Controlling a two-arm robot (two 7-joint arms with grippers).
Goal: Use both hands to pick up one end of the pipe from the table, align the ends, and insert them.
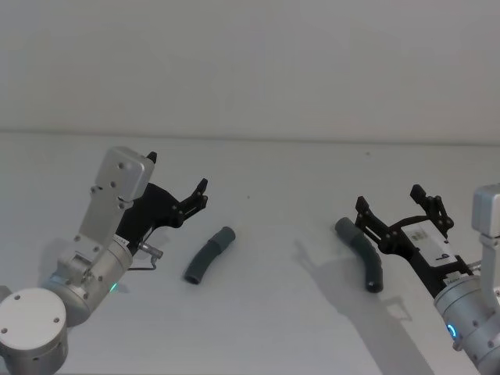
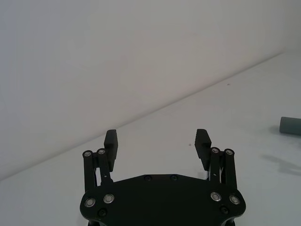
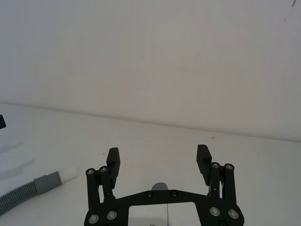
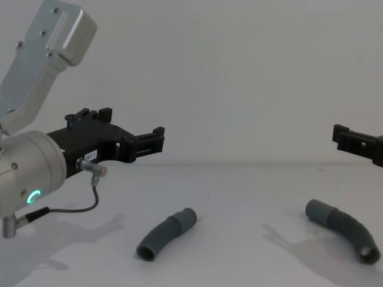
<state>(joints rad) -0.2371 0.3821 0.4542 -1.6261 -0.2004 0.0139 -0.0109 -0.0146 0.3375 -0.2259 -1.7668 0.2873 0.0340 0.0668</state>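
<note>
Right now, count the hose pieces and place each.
2. The left hose piece lies left of centre, beside the left gripper; the right hose piece lies right, by the right gripper.

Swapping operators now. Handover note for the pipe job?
Left gripper: open, empty, raised above the table, just left of the left hose piece.
Right gripper: open, empty, raised near the far end of the right hose piece.
Both pieces lie on the table, well apart.
Done: nothing gripped yet.
Left to do: grasp one piece per gripper, lift, align, insert.
</note>
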